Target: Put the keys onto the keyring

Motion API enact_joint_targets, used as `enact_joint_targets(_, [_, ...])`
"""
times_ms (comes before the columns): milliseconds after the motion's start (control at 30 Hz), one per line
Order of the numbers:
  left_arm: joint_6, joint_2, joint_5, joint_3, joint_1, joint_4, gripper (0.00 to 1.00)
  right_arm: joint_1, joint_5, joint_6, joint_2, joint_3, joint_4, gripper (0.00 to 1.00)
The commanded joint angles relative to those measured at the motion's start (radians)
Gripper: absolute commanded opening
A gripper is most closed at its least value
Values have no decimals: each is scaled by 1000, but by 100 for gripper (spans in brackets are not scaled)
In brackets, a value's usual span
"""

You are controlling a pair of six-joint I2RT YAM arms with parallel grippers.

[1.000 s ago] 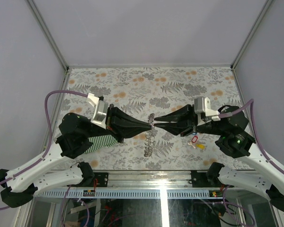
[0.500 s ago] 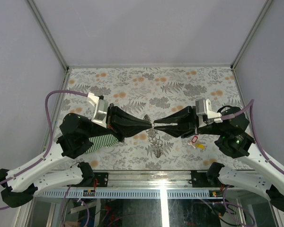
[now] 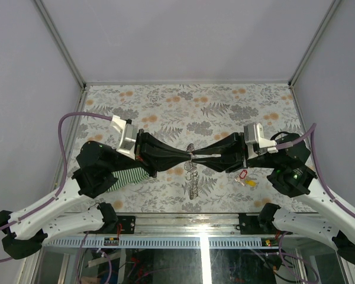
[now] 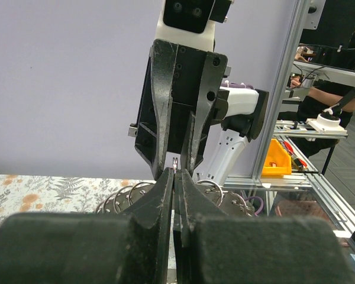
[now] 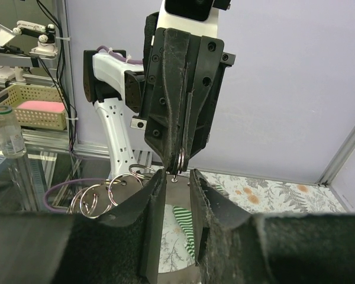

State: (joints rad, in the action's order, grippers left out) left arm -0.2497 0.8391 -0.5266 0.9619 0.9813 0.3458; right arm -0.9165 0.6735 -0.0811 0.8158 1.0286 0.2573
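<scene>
Hanging from the left gripper [image 3: 187,157], whose jaws are clamped on it, is the keyring [image 3: 192,176]; the right gripper [image 3: 197,156] faces it tip to tip, jaws slightly apart.

Silvery keyring [image 3: 191,177]; red, yellow keys [image 3: 243,174]; green-white striped cloth [image 3: 129,176]; table [image 3: 183,100] grey leaf print, orange blossoms.
</scene>
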Motion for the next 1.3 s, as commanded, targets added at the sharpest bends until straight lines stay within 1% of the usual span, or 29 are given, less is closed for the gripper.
enact_joint_targets(0, [-2, -1, 9, -8, 5, 96, 0, -7, 9, -15, 6, 10, 69, 28])
enact_joint_targets(133, [-6, 3, 1, -8, 6, 98, 0, -7, 7, -20, 12, 10, 71, 23])
enact_joint_targets(333, [-8, 12, -27, -4, 5, 96, 0, -7, -6, -18, 8, 7, 97, 1])
enact_joint_targets(400, [-4, 13, -37, 0, 5, 88, 1, -7, -12, -14, -3, -3, 110, 0])
enact_joint_targets(500, [7, 9, -43, 10, 5, 62, 7, -6, 1, 10, -7, 20, 66, 0])
enact_joint_targets(667, [46, -8, -51, 32, 5, -6, 19, -7, 28, 101, -4, 87, -94, 0])
enact_joint_targets(733, [65, -15, -56, 44, 5, -43, 22, -8, 33, 162, -4, 114, -163, 0])
enact_joint_targets(833, [98, -28, -57, 62, 5, -103, 24, -7, 42, 296, -10, 154, -273, 0])
enact_joint_targets(967, [157, -35, -35, 105, 6, -218, 24, -7, 47, 420, 11, 245, -456, 0])
enact_joint_targets(1133, [209, -26, 11, 142, 6, -323, 25, -7, -35, 476, 85, 411, -734, 0])
enact_joint_targets(1267, [226, 0, 51, 162, 6, -368, 26, -7, -87, 446, 144, 513, -867, 0])
